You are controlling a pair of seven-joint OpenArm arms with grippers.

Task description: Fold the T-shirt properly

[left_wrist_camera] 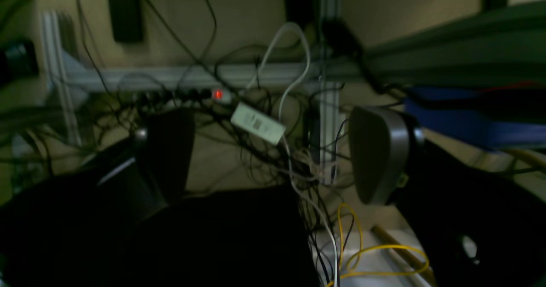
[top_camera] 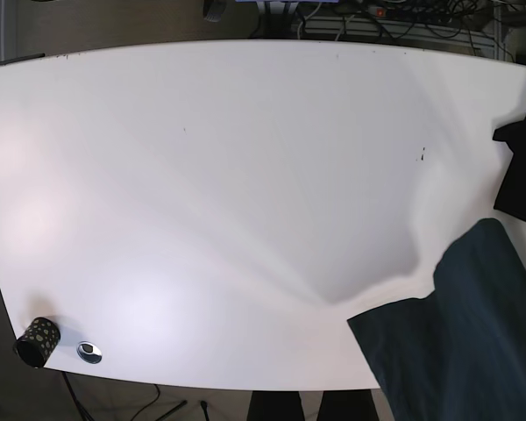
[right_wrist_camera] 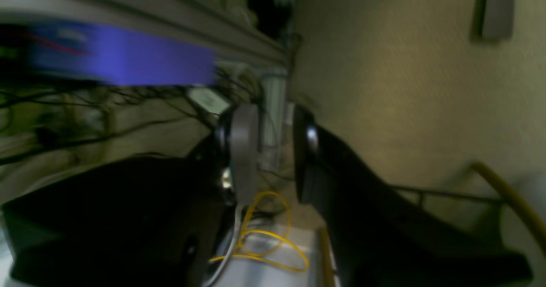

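Blurring softens both wrist views, and each looks off toward floor and frame, not at cloth. In the left wrist view the left gripper (left_wrist_camera: 273, 155) fills the lower frame, its two dark fingers (left_wrist_camera: 377, 155) standing well apart with nothing between them; beyond lie tangled cables (left_wrist_camera: 256, 120), a yellow wire (left_wrist_camera: 375, 253) at lower right, a white adapter (left_wrist_camera: 257, 123) whose label is too blurred to read, a power strip with a red light (left_wrist_camera: 218, 94), and an aluminium frame rail (left_wrist_camera: 192, 76). In the right wrist view the right gripper (right_wrist_camera: 275, 155) shows a grey pad (right_wrist_camera: 244, 150) and a dark finger parted by a narrow gap, empty; behind them are a blurred blue band (right_wrist_camera: 123, 54) at upper left and a beige floor (right_wrist_camera: 405, 78). From the base view a white table (top_camera: 228, 193) fills the frame; the dark T-shirt (top_camera: 460, 342) lies at the lower right corner, cut off by the frame edges, with another dark piece (top_camera: 522, 171) at the right edge that cannot be identified. A spotted black cup (top_camera: 38, 341) and a small silver disc (top_camera: 89, 352) sit at lower left.
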